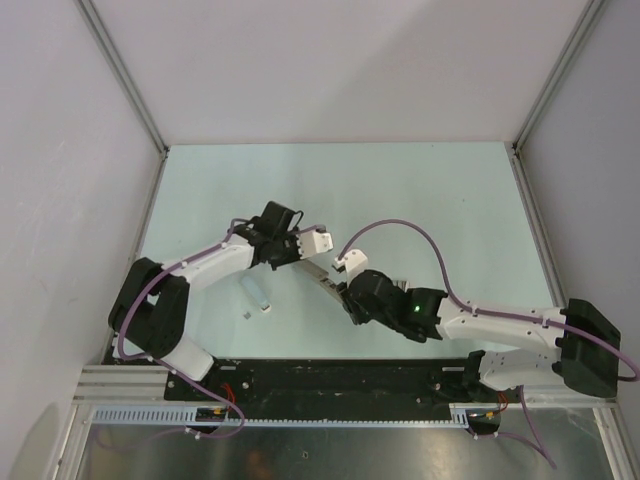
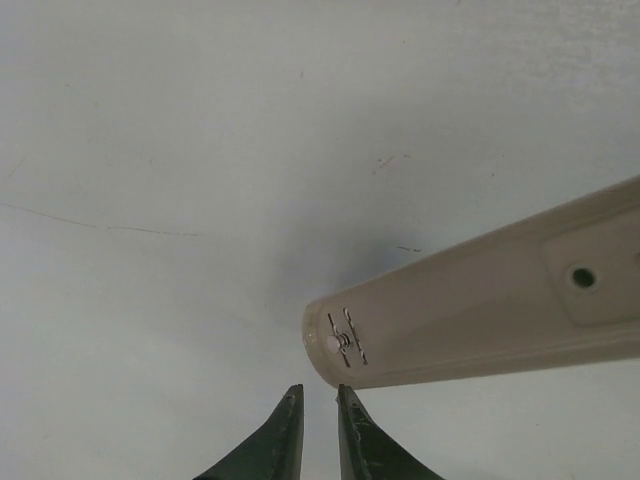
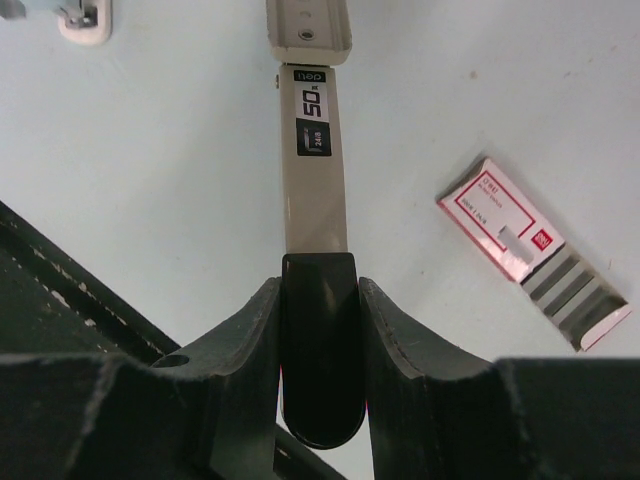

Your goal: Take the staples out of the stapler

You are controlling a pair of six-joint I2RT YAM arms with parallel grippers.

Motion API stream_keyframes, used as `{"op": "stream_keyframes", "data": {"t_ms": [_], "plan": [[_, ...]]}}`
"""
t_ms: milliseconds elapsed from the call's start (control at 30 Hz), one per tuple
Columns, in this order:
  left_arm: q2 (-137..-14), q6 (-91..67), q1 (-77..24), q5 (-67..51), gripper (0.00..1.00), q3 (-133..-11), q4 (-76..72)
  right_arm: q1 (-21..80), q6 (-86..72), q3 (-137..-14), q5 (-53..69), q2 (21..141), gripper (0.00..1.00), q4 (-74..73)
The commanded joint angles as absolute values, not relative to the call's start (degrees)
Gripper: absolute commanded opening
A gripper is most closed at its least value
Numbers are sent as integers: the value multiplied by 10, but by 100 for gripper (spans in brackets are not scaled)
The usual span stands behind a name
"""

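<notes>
Between right jaws, stapler [image 3: 316,200] gripped.

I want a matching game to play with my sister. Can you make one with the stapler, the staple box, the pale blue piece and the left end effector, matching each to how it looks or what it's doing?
Things:
1. stapler
2. staple box
3. pale blue piece
4. left end effector

States:
A. translucent, lying loose on the table
B. empty, just by the stapler's pale tip
C. pink and white, lying apart from the stapler
D. gripped by its black end in the right end effector

Pairs: 1-D, 2-C, 3-A, 4-B
</notes>
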State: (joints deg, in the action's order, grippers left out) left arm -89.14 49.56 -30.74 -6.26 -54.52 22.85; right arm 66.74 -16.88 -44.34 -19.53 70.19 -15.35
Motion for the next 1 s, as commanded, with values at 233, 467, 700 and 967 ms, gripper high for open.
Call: {"op": "stream_keyframes", "data": {"t_ms": [233,467,700,967], "plan": [[-859,483,-308,-79,24,-529,235,680,-192,-458,-226,698,0,-137],[-813,435,-309,-175,24,-564,270,662,-175,-507,-212,732,0,-106],[-735,494,-308,-300,25,-537,281,650,-161,-549,-204,759,0,-103],[-734,546,-311,-335,28,-514,289,639,-160,-564,-186,768,0,-108]]}}
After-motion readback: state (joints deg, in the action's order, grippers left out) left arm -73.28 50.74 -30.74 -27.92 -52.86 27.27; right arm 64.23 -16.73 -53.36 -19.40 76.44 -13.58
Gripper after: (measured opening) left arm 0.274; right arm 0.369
